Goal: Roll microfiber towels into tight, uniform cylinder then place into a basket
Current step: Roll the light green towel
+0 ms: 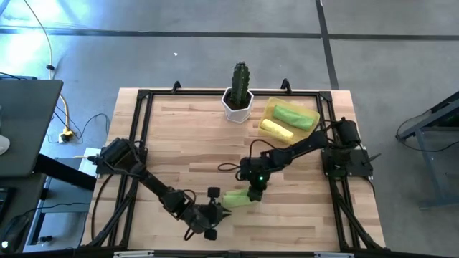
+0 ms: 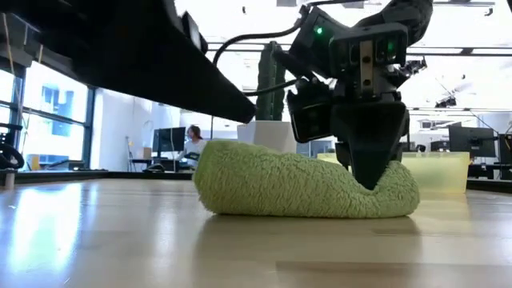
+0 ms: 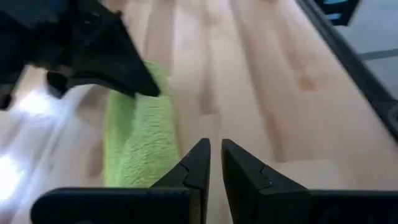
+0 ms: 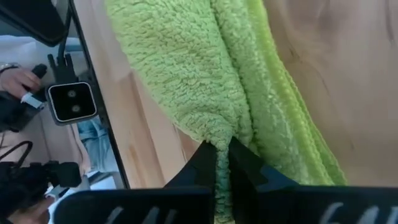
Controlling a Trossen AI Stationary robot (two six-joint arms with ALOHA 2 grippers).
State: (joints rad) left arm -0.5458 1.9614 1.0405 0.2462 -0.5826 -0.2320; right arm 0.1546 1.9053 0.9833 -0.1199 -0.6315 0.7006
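Wood butcher-block table [image 1: 193, 136] w/ black frame, grey floor around, office w/ monitors and a seated person [image 2: 193, 144] behind. Right gripper [image 2: 374, 182] pinched shut on the rolled green towel [image 2: 304, 186] near front edge. Left gripper [image 3: 215, 158] just beside it, nearly closed, holding nothing. Basket [image 1: 272, 109] by the cactus pot [image 1: 237, 106] has two rolls.

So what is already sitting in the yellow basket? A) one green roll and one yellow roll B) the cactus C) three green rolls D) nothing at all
A: the high view shows a green roll and a yellow roll lying side by side in the basket.
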